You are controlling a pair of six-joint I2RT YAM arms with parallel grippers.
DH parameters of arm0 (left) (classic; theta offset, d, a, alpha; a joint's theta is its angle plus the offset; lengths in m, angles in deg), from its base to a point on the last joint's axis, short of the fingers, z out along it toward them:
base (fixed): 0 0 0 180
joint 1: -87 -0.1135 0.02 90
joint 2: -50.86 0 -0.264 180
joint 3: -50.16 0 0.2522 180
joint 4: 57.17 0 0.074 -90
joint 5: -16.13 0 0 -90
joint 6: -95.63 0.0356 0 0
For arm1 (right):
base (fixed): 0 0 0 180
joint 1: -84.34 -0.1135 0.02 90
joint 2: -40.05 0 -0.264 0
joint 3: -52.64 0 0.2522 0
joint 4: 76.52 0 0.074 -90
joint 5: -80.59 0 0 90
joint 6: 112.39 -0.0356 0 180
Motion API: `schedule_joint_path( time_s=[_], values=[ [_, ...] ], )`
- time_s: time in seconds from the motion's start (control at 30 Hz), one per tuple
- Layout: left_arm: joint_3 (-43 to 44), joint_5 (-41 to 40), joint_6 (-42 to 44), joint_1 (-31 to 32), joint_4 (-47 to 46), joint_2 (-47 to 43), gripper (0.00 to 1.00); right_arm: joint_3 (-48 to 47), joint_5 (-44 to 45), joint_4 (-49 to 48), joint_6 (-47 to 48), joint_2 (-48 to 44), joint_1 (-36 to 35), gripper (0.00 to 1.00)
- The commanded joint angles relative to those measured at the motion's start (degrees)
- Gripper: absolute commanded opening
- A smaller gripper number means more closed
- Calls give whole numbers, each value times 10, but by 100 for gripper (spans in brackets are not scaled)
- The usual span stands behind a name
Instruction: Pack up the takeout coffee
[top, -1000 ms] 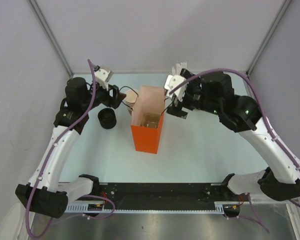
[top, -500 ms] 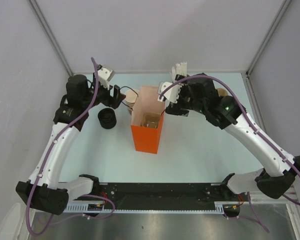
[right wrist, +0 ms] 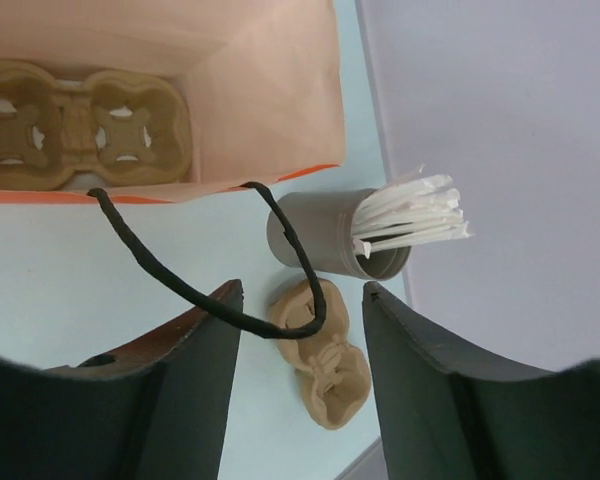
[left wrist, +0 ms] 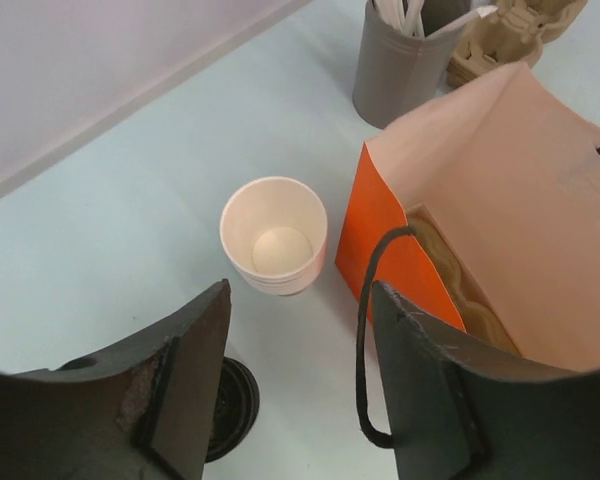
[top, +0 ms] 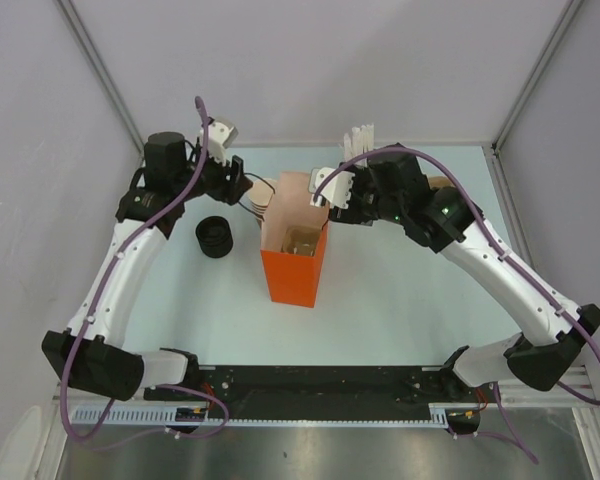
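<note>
Jaws apart (both pairs), pale blue tabletop (top: 410, 300), grey walls (top: 310, 70), orange bag (top: 294, 277) upright.

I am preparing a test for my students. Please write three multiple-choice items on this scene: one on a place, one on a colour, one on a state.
1. Where does the grey holder of white sticks stand? A on the table beside the paper bag; B in the bag; C on the floor.
2. What colour is the bag's cord handle? A white; B orange; C black.
3. How is the paper cup beside the bag? A lidded; B upright, lidless; C tipped over.
Answers: A, it stands outside the bag; C, a black loop; B, its inner bottom shows.
</note>
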Motion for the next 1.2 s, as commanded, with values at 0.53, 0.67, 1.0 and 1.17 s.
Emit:
schedule_joint_path(
  time_s=[0.53,0.67,1.0,1.17],
  values=[
    [151,13,19,6,98,39,20,-18,-84,0,-21,-30,2,8],
    [153,15,20,6,102,40,34,-16,-71,1,-17,-32,-1,16],
    [138,14,27,7,108,31,69,-20,-72,1,-18,-22,-3,48],
    [132,8,29,6,105,26,76,-24,-69,1,-21,-20,-3,62]
  ],
)
